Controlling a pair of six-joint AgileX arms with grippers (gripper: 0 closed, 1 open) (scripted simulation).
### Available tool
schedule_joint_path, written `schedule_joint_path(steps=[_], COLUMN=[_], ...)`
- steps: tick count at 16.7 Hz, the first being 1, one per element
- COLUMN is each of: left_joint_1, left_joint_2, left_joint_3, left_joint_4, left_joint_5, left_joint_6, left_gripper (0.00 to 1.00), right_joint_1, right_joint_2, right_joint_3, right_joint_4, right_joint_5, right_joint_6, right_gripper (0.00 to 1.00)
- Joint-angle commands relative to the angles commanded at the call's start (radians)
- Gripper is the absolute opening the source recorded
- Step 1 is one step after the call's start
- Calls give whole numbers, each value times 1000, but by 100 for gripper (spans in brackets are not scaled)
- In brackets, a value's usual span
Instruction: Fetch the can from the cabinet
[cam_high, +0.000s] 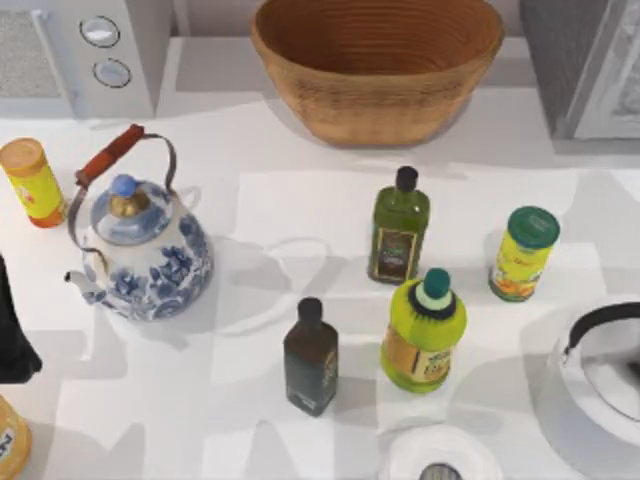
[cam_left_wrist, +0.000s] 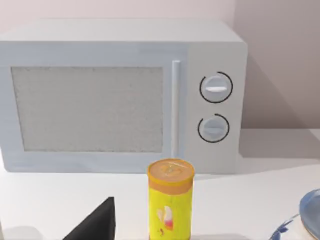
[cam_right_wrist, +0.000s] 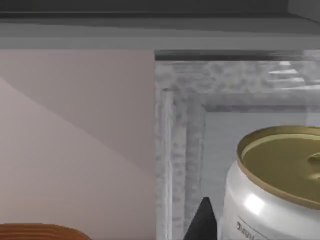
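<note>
Top view: counted one cabinet (cam_high: 590, 60) at the far right, one microwave (cam_high: 80, 50), one basket (cam_high: 375, 70), one teapot (cam_high: 145, 250), three bottles (cam_high: 399, 225), two canisters (cam_high: 522, 253), one kettle (cam_high: 600, 390).

Left wrist view: found the left gripper (cam_left_wrist: 95, 225) parked near one canister before the microwave; could not tell its opening.

Right wrist view: saw one can (cam_right_wrist: 280, 190) just beside the right gripper (cam_right_wrist: 202, 222), before the cabinet's door frame; could not tell whether gripped. Risked dropping or tipping the can through a loose, off-centre hold, or clipping that frame.
</note>
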Motion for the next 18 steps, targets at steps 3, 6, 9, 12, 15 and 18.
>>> schedule_joint_path(steps=[3,6,9,12,15,18], left_joint_1=[0,0,0,0,0,0], left_joint_2=[0,0,0,0,0,0], left_joint_3=[0,0,0,0,0,0], left_joint_4=[0,0,0,0,0,0], left_joint_5=[0,0,0,0,0,0], left_joint_6=[0,0,0,0,0,0], left_gripper=[100,100,100,100,100,100], right_joint_1=[-31,-62,-90,-106,-108,-108], right_joint_2=[-201,-395,-561,-677,-720,-720], right_joint_3=[-318,-630,-868,-1012,-1061,-1061], right_joint_4=[91,179,255,308,327,327], right_joint_5=[-40,-77,-109,-133,-144,-144], right_joint_6=[-3,-6,-9,-10,-10,-10], right_gripper=[0,0,0,0,0,0])
